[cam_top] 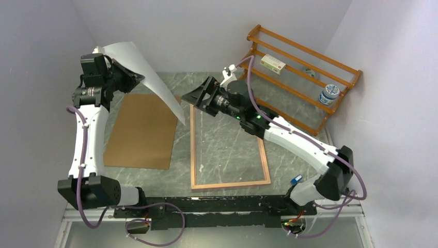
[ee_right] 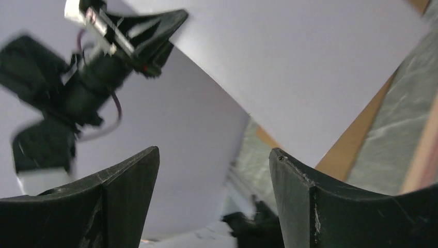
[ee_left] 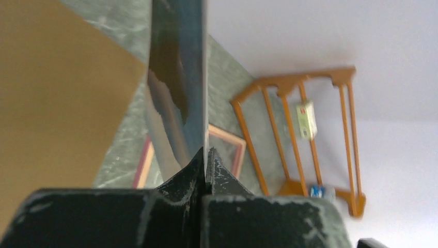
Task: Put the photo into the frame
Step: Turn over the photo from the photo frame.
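From above, the photo (cam_top: 150,77) showed only its plain white back, a large thin sheet raised in the air at the left rear of the bench (cam_top: 181,155) and bowing downward toward the far left corner of the frame (cam_top: 232,184). The left gripper (cam_top: 129,76) pinched its upper edge. The left wrist view added what the overhead one hid: the sheet's printed face (ee_left: 178,77), dark blue and glossy, running edge-on out of black, scuffed fingers (ee_left: 222,175) pressed tight together on it. The right wrist view showed the white, matte back (ee_right: 289,67) again, seen between that arm's own fingers (ee_right: 129,181), which stood wide apart with nothing between them.

The right gripper (cam_top: 193,98) hung near the frame's far left corner, just beside the sheet's lower tip. The frame lay flat on the grey, marbled bench, a broad rectangle of thin, light wood-coloured rails with bench surface visible inside. A flat brown backing board (cam_top: 142,132) lay to its left, apart from it. At the back right leaned an orange wooden rack (cam_top: 310,52) of slim rails, carrying a small box (cam_top: 272,63) and a round tin (cam_top: 329,94).
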You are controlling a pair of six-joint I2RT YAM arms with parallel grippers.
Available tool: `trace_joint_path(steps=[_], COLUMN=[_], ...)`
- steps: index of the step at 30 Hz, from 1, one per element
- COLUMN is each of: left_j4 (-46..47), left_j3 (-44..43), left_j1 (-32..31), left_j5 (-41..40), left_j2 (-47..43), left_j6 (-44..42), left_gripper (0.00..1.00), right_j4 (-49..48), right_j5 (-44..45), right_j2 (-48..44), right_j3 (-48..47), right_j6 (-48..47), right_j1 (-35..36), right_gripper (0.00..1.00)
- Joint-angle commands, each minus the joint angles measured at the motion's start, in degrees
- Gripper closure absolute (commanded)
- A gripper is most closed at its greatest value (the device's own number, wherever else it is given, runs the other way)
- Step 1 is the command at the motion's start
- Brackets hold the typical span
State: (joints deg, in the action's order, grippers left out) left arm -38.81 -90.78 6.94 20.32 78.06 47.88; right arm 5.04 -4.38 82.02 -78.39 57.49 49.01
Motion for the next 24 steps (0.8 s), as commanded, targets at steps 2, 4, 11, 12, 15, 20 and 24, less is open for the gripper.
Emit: trace_joint_path(steps=[2,4,11,12,15,20,24], left_j4=[6.88,5.44,4.53,4.69,5.23,5.67,6.41], left_j3=[6.82,7.42,10.62,11.0,12.47,17.62,21.21], left_j1=[-0.33,-0.39,-0.5,-0.51,-0.5,-0.52,-0.51], left_j5=[-20.13,-23.46,-28.42,-28.48,-28.16,-28.83,-27.4], left_j2=[-5.84,-6.38,-8.24,-8.47,-9.74,-14.27,-17.01], left_j6=[12.58,15.0,20.52,20.74,20.97,21.83,22.84], left_gripper=[0.98,0.97,0.97,0.97,0.98,0.97,0.98], right_j4=[-1.92,0.18,-0.19,0.6,1.27,4.7,8.47], right_j5=[5.24,6.02,3.01,3.15,4.39,8.28,9.16], right_j2=[6.83,9.9,19.37,20.48,22.7,26.26,28.8], right_j3=[-6.43,-9.52,-15.6,-17.03,-18.87,-23.42,-26.43], right_j6=[31.91,37.21,51.62,52.09,53.93,54.49,55.28], right_j1=[2.63,3.74,5.33,5.4,5.33,4.8,4.65], right_gripper=[0.19,0.19,0.19,0.19,0.18,0.18,0.19])
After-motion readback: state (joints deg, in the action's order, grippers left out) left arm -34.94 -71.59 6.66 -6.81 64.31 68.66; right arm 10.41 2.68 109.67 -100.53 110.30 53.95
